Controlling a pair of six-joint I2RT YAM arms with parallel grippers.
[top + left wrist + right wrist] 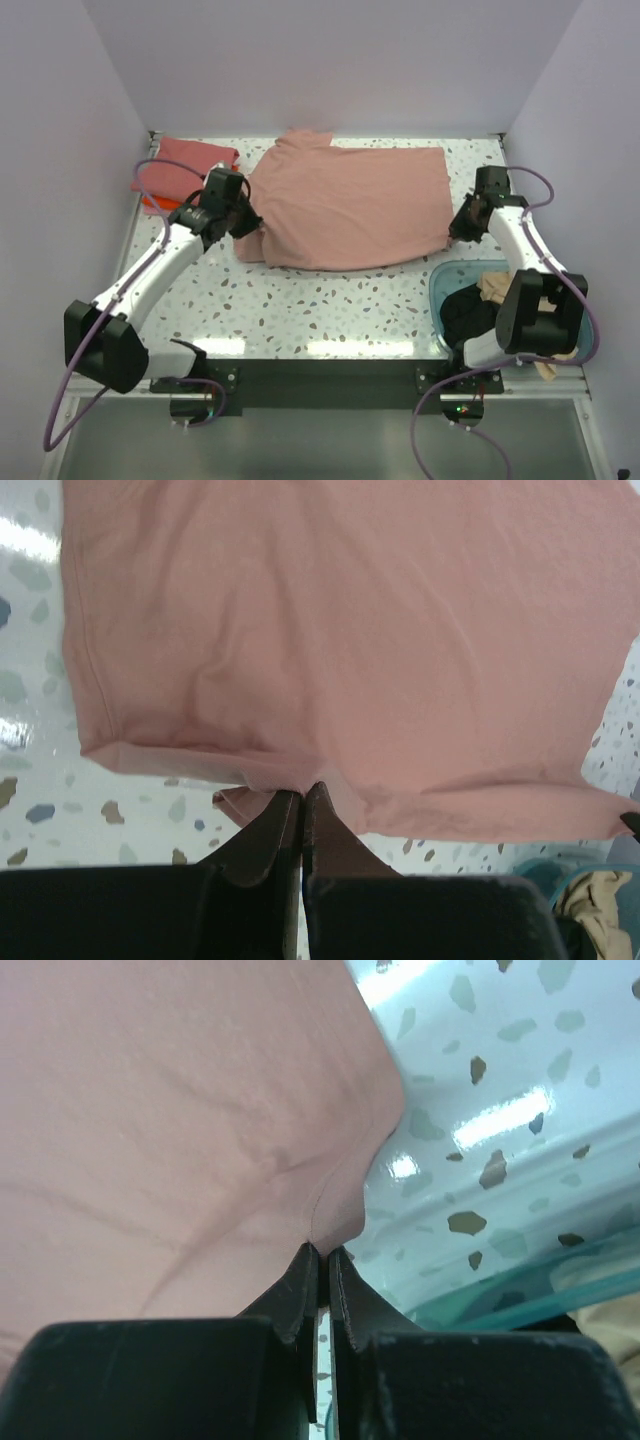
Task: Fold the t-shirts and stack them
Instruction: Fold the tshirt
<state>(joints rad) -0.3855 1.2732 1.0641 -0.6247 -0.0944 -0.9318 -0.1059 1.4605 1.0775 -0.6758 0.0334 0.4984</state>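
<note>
While left gripper and right gripper each pinch a near corner, dusty pink t-shirt lies spread mid-table, fold unfinished | done: folded stack far left | waiting: black t-shirt, tan t-shirt in tub, near right

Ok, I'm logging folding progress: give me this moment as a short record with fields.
spread shirt: pink t-shirt, near edge lifted off table
left gripper: shut on its left corner
right gripper: shut on its right corner
folded pile: coral red t-shirt on orange t-shirt, far left
blue tub: black t-shirt, tan t-shirt
</note>
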